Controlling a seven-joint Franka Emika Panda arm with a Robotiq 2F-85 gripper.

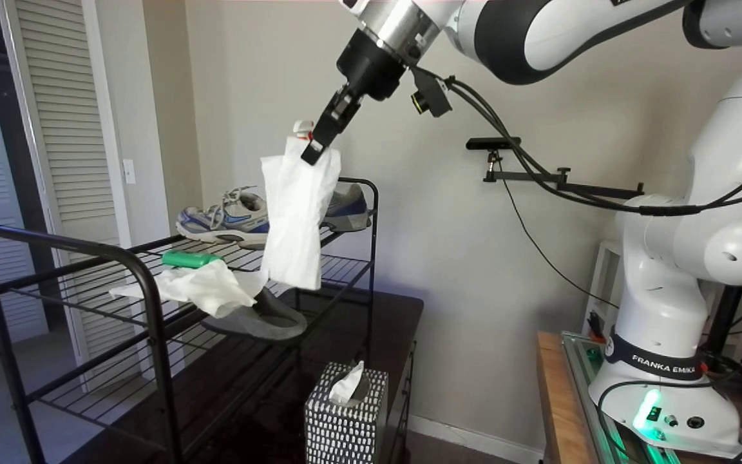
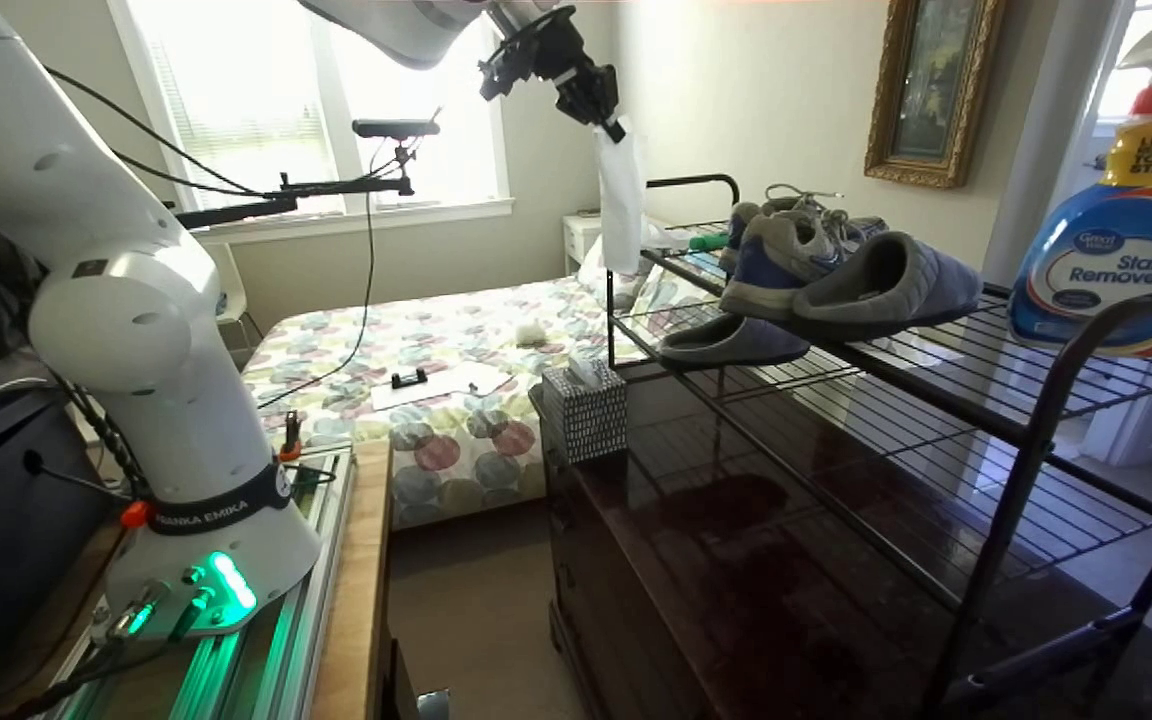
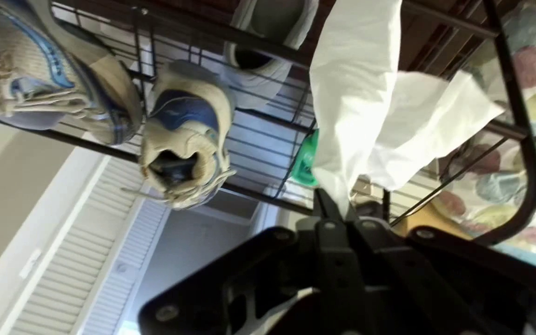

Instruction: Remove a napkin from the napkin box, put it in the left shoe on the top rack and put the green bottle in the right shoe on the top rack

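"Claw (image 1: pixel 313 153) first: what's it doing?"

"Clenched on the napkin (image 1: pixel 294 225). It pinches the upper end, and the white paper dangles below."

"What's close by?"

"The top rack (image 2: pixel 936 396), black wire. A green bottle (image 1: pixel 189 259) lies on its side there, just beside a crumpled white sheet (image 1: pixel 216 287)."

"And the shoes?"

"Two grey sneakers (image 2: pixel 781 250) sit close together on that same tier. Which one counts as the left, I can't tell. A grey slipper (image 2: pixel 886 285) is just beside them, and a bottle of stain remover (image 2: pixel 1106 240) stands past it. Another slipper (image 1: pixel 236 322) rests below that tier."

"The napkin box (image 1: pixel 339 428)?"

"Lower down, on the dark dresser (image 2: pixel 696 580): black-and-white patterned, with a white tissue (image 1: pixel 348 385) poking out of its slot."

"Farther off?"

"In an exterior view, a bed (image 2: pixel 466 450) in a dotted print, then a bright window (image 2: pixel 236 80) behind it."
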